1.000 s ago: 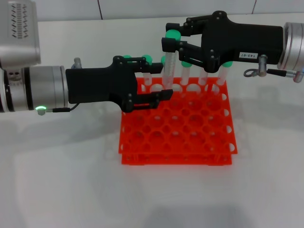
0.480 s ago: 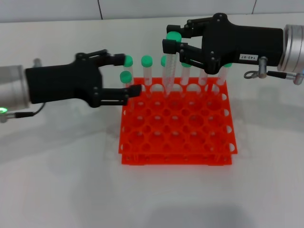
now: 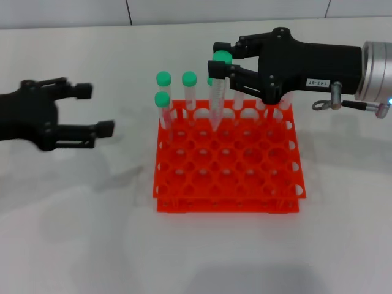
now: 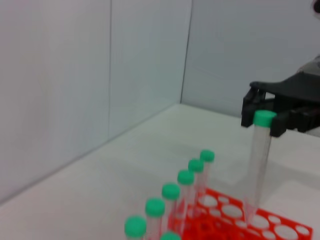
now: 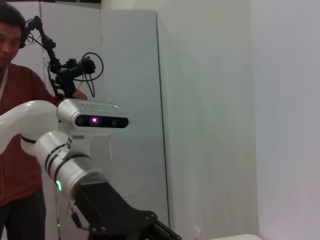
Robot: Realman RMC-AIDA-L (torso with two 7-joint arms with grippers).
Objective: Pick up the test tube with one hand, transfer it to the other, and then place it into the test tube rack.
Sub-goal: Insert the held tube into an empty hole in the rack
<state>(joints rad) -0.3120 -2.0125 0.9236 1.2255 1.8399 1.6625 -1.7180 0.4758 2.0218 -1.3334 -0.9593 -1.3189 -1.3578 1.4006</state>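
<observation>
My right gripper (image 3: 221, 61), the one with the white label, is shut on the test tube (image 3: 216, 98) just under its green cap. The tube hangs nearly upright, with its tip at the top tier of the orange-red rack (image 3: 226, 177), near the back rows. I cannot tell whether the tip is inside a hole. The left wrist view shows the held tube (image 4: 259, 165) under the right gripper (image 4: 272, 114), above the rack (image 4: 280, 231). My left gripper (image 3: 97, 109) is open and empty, well to the left of the rack.
Several other green-capped tubes (image 3: 163, 92) stand in the rack's back rows, and they form a line in the left wrist view (image 4: 170, 192). The rack stands on a white table (image 3: 92, 233). The right wrist view shows my left arm (image 5: 75, 170) and a person (image 5: 15, 115) behind it.
My left gripper has drawn back to the left, away from the rack, and stays open. My right gripper has lowered the tube a little toward the rack.
</observation>
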